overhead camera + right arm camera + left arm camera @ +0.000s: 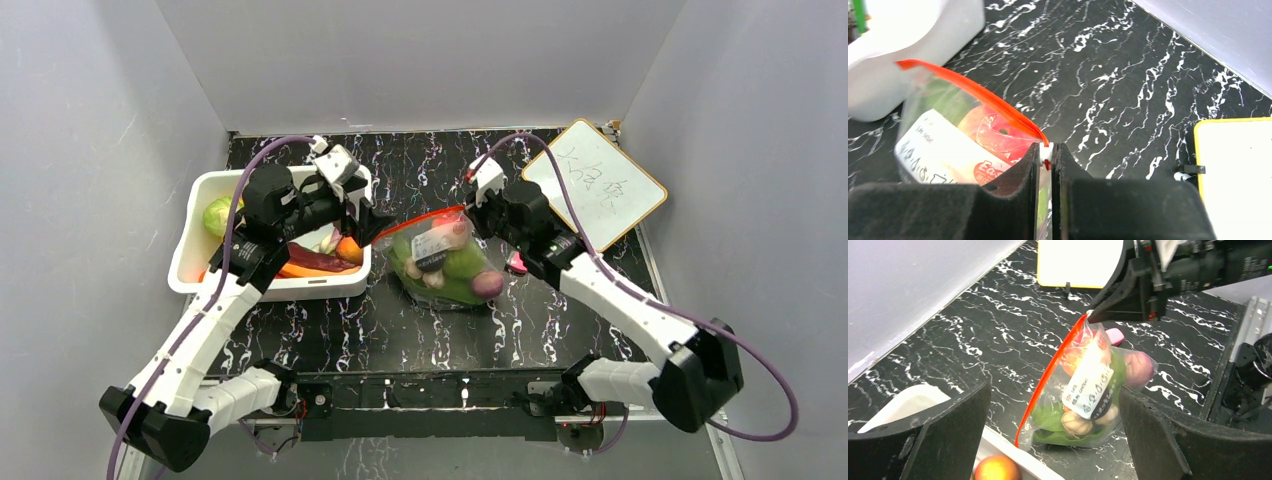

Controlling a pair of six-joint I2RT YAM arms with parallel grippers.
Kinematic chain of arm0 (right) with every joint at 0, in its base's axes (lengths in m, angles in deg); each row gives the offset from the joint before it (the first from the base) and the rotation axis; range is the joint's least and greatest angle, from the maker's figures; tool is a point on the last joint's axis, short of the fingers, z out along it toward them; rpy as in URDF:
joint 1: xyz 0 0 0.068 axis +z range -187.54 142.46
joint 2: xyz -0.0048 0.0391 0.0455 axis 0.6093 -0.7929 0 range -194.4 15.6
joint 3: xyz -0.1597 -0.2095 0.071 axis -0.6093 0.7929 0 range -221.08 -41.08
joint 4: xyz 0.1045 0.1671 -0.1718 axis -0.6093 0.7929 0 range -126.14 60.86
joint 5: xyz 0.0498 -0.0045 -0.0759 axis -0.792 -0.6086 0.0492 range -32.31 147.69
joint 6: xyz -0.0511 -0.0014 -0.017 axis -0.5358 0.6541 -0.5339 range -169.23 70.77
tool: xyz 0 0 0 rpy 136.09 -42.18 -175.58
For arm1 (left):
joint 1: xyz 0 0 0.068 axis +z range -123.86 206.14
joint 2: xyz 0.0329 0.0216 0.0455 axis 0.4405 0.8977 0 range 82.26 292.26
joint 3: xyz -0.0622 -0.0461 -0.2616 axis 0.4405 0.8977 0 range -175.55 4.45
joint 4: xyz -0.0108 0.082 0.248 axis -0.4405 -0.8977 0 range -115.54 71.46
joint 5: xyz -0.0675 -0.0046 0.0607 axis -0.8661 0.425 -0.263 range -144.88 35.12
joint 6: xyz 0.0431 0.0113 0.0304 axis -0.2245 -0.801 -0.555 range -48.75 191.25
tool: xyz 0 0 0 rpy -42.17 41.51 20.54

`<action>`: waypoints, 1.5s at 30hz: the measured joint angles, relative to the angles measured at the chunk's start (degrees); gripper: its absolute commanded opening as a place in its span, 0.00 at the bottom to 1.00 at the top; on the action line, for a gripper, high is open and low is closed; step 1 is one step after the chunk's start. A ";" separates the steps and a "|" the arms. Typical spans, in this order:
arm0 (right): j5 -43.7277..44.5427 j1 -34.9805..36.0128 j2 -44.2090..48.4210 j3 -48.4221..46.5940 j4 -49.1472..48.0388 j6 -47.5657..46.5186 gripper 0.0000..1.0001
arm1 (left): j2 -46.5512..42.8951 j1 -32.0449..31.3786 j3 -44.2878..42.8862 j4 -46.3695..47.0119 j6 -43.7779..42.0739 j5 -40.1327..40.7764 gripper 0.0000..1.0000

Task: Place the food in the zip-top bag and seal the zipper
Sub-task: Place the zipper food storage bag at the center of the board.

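My right fingers point(1034, 169) are pressed together on the end of the zipper point(979, 95), with a small white slider caught between the tips; nothing else is in that grip. From that corner the zip-top bag point(448, 262) hangs tilted, its belly resting on the counter point(420, 335) between the white bin point(268, 291) and the pink block point(517, 263). The red-orange strip slopes down towards the bin's corner. Whether it is pressed shut along its length I cannot tell.

Through the crinkled plastic I make out green vegetables point(1053, 417), pale mushrooms point(1077, 422), an orange peach point(1073, 357) and a rounded purplish piece point(1138, 369); a white label point(1088, 385) covers the rest.

My left fingers point(372, 222) are spread wide, holding nothing, poised over the bin's right end and facing the bag. My left arm hides much of the bin. I see a cabbage point(217, 215), an eggplant point(322, 261) and a second peach point(996, 469).
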 measured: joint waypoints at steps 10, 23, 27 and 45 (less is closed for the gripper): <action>-6.45 -9.35 -17.59 -5.62 -12.07 -1.01 0.00 | -4.42 0.00 2.62 -0.68 2.47 5.70 0.98; -10.56 -13.79 -30.08 -15.76 -17.29 2.29 0.10 | -4.94 0.00 7.30 0.22 9.77 12.52 0.98; -7.32 -13.90 -30.69 -15.87 -17.25 4.59 0.29 | -4.94 0.00 7.41 -0.26 13.11 16.65 0.98; -6.84 -13.90 -8.68 -11.65 -5.84 16.04 0.98 | -5.51 0.00 6.75 -4.96 22.45 29.70 0.98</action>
